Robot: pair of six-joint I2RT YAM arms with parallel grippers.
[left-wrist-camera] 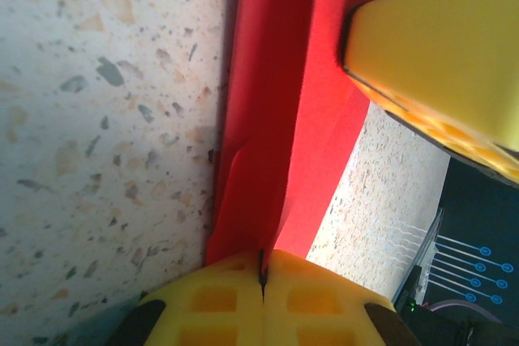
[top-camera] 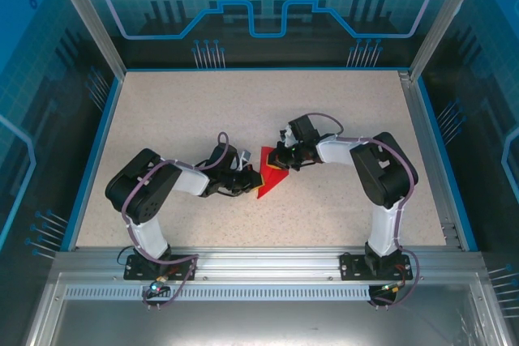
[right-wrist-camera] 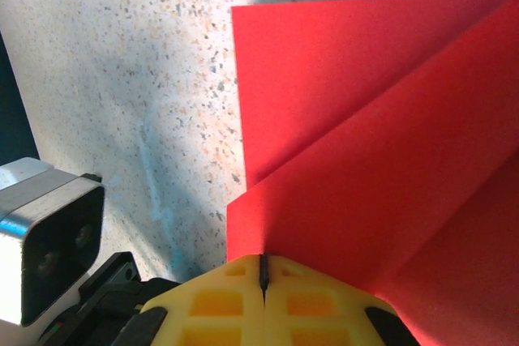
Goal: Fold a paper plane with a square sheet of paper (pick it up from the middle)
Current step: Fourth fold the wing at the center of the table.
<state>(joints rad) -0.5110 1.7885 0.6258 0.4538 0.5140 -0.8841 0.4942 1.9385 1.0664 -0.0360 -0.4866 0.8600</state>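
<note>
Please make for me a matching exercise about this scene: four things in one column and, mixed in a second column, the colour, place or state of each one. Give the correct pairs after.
Column one:
A. left hand
B. right hand
C. red paper
D. table

Column two:
1. speckled beige
2. partly folded, lying between the two hands
3. shut, at the paper's far end in the top view
4. shut, at the paper's left side in the top view

Pairs: A-4, B-3, C-2, D-1.
</note>
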